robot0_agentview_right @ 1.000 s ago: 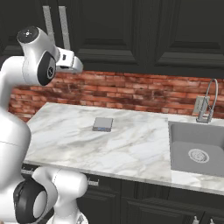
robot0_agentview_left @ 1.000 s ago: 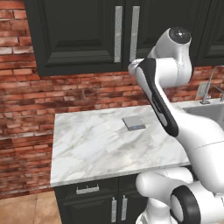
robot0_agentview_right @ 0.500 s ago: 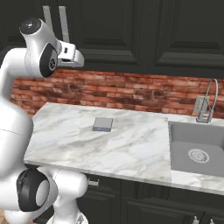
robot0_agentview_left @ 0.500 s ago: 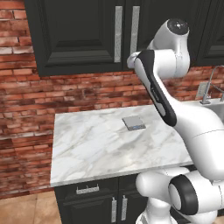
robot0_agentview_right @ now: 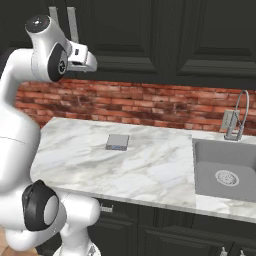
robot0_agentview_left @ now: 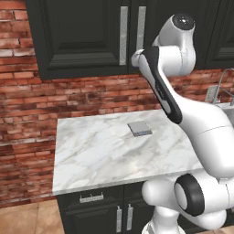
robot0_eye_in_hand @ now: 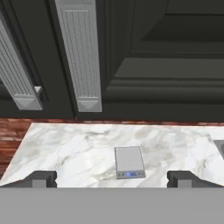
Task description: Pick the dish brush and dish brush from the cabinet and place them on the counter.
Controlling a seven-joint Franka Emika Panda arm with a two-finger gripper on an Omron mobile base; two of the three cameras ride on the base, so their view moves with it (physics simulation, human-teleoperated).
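- Right now my gripper [robot0_eye_in_hand: 111,178] is spread wide with nothing between its fingers.
- It hangs high, close to the shut doors of the cabinet [robot0_agentview_left: 87,36], by the silver bar handles [robot0_eye_in_hand: 81,57].
- Below lies the counter [robot0_agentview_right: 150,165], with a flat grey pad [robot0_eye_in_hand: 129,161] on it.
- I can't see the brushes.
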